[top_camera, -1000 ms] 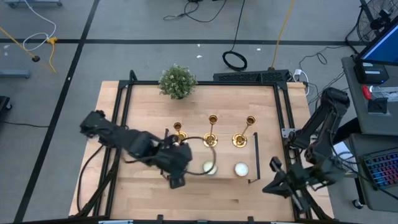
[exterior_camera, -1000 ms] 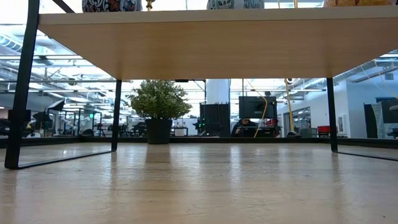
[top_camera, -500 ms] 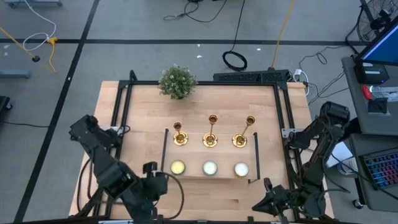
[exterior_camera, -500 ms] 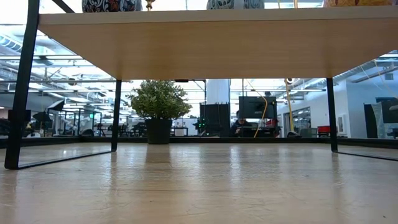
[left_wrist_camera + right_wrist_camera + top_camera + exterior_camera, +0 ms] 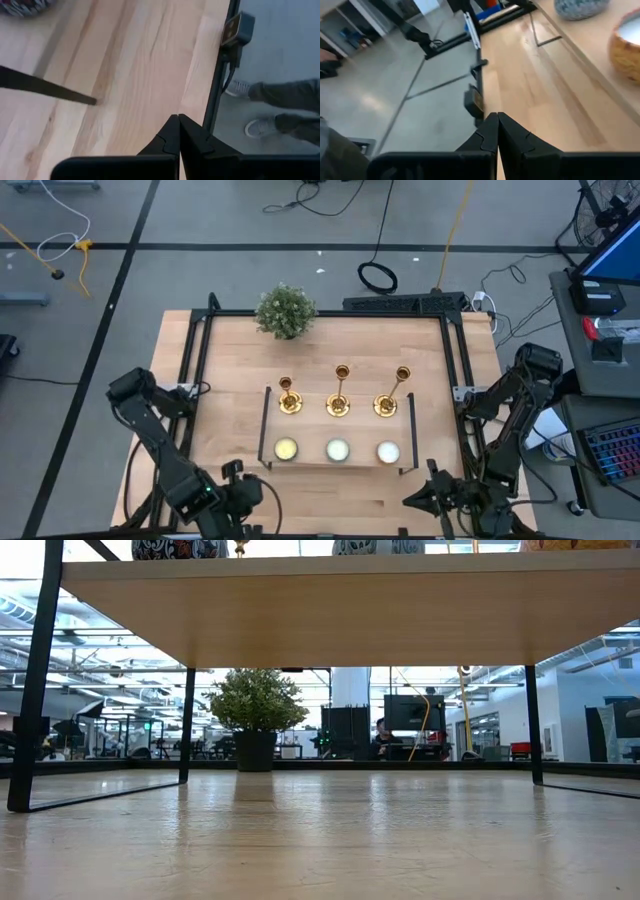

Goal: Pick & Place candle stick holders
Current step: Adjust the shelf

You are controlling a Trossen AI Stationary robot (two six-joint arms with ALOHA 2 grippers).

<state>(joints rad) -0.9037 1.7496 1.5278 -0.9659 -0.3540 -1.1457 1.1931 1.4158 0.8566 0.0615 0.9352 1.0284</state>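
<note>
Both the left claw (image 5: 232, 480) and right claw (image 5: 425, 490) sit pressed together, empty, at the tabletop's (image 5: 230, 370) near edge, well apart from the three candle stick holders (image 5: 338, 392) mid-tabletop: probably light, rigid, slippery and tippy, best pinched at the stem.

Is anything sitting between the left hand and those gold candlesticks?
Yes. The left hand, shut, is at the table's near edge. A row of three round candles lies on the raised shelf between it and the three candlesticks standing behind them.
</note>
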